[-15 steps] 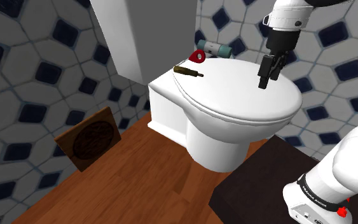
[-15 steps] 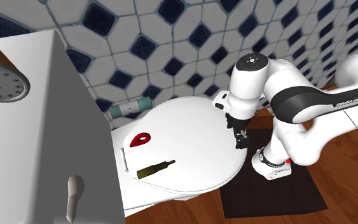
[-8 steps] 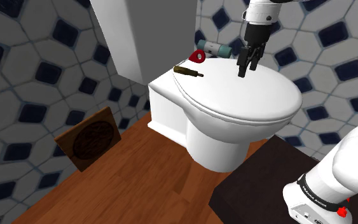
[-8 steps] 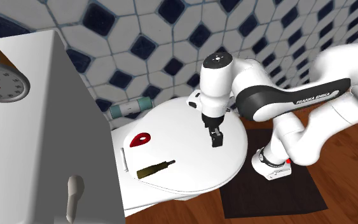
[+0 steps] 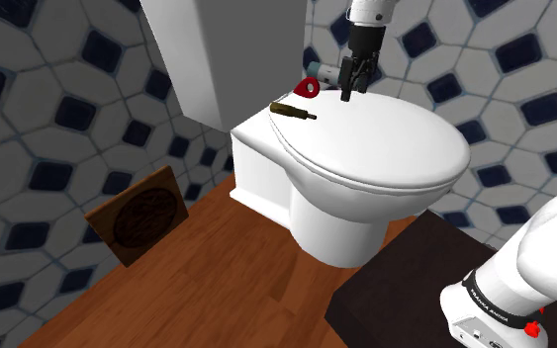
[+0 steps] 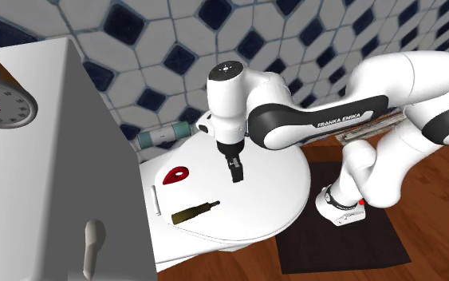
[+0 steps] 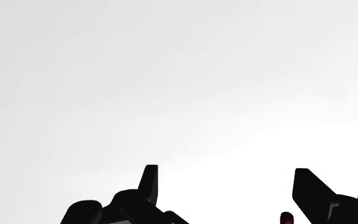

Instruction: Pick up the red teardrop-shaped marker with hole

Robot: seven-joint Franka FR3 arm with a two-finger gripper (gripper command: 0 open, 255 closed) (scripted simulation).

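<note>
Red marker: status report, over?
Gripper open, empty, over toilet lid. Marker lies apart from it, untouched. Brass rod nearby, not between them.

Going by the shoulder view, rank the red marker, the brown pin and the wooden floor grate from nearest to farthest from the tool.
1. Red marker: on the toilet lid, beside the open tool.
2. Brown pin: on the lid too, beyond the marker.
3. Wooden grate: down by the floor.

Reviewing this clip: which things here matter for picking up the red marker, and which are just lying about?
Part of the job:
- red teardrop marker, lying on the toilet lid
- claw, open, above the lid beside the marker

Lying about:
- olive-brass stick
- teal-ended cylinder
- stopwatch
- brown patterned panel
</note>
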